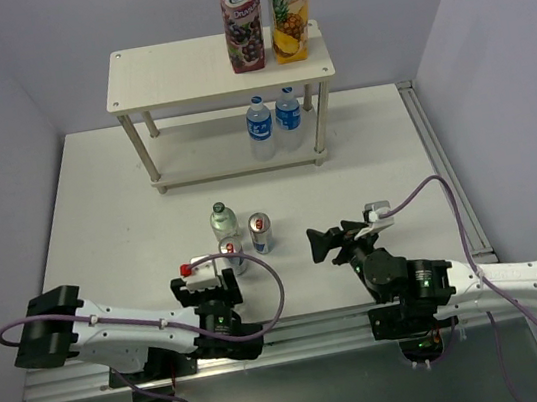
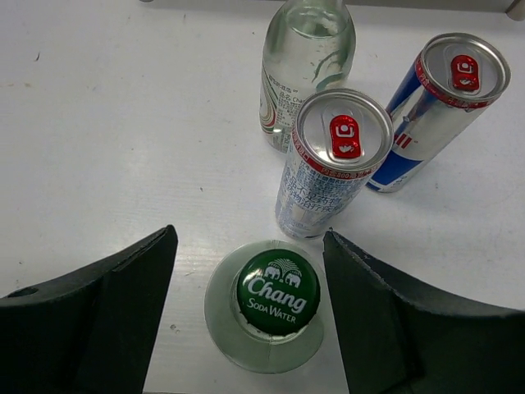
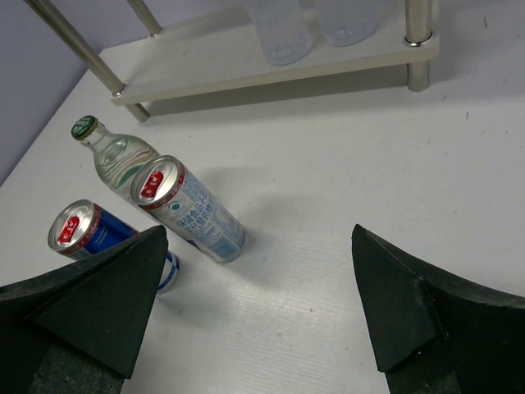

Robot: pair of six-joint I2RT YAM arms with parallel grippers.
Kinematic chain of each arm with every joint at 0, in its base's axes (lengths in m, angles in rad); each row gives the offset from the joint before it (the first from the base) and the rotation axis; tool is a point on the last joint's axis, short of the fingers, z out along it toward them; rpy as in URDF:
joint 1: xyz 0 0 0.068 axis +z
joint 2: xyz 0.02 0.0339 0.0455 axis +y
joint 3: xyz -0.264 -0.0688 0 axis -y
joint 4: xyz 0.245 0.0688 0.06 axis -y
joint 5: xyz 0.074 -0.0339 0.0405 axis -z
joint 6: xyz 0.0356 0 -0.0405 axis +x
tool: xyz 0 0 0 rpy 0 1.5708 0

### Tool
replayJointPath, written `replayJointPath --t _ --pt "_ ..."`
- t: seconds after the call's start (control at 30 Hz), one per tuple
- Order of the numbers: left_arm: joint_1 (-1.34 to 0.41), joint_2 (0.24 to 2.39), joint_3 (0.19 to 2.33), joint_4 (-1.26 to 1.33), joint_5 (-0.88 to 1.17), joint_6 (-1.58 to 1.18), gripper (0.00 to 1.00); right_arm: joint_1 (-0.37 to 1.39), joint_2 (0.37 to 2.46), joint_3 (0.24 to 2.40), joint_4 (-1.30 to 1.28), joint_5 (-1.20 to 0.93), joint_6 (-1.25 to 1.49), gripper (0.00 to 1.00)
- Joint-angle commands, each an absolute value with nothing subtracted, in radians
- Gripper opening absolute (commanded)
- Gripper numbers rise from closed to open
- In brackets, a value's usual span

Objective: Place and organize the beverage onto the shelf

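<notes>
Since a clear glass bottle with a green cap (image 2: 277, 295) is straddled by the left hand (image 2: 250, 242), with white counter (image 1: 109, 215) showing between the left finger and the glass, that hand is read as released and not yet gripping. The pickup of this bottle is judged to be the step in hand. The bottle should be centred between the fingers before they are closed, and the grip is best taken on the body below the cap. A silver can with a red tab (image 2: 328, 164) stands just beside the bottle, close to the right finger, so it could be nudged over. A straight lift is advised before any sideways travel. Behind it a second clear glass bottle (image 2: 308, 57) and a silver-blue-red can (image 2: 443, 107) are grouped near one another on the counter. Further right, the right hand (image 3: 258, 238) is held wide and empty, released, well apart from the drinks.

On the pale two-tier wooden shelf (image 1: 169, 74), the upper board carries two tall juice cartons (image 1: 243, 18) towards its right end. The lower board (image 1: 204, 173) holds two blue-capped plastic water bottles (image 1: 259, 126) side by side, also to the right. Bare wood is seen to the left on both tiers, where the four drinks on the counter could be lined up.
</notes>
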State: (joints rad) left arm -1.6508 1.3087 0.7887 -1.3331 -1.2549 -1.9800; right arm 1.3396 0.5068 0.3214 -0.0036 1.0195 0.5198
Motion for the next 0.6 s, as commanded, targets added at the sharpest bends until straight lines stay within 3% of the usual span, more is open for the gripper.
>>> replayJointPath --t 0.0,0.17,0.33,0.57 --pt "-1.646 1.341 0.796 -1.374 -1.276 -2.27 0.77 1.348 0.514 0.319 0.034 1.042 0.532 1.0" --pt "-1.646 1.382 0.807 -1.374 -1.275 -2.293 0.68 1.348 0.509 0.313 0.031 1.046 0.535 1.0" --pt "-1.646 1.417 0.821 -1.374 -1.279 -2.29 0.49 1.348 0.508 0.307 0.037 1.043 0.534 1.0" --pt "-1.64 1.41 0.827 -1.374 -1.279 -2.281 0.0 1.348 0.52 0.307 0.046 1.046 0.529 1.0"
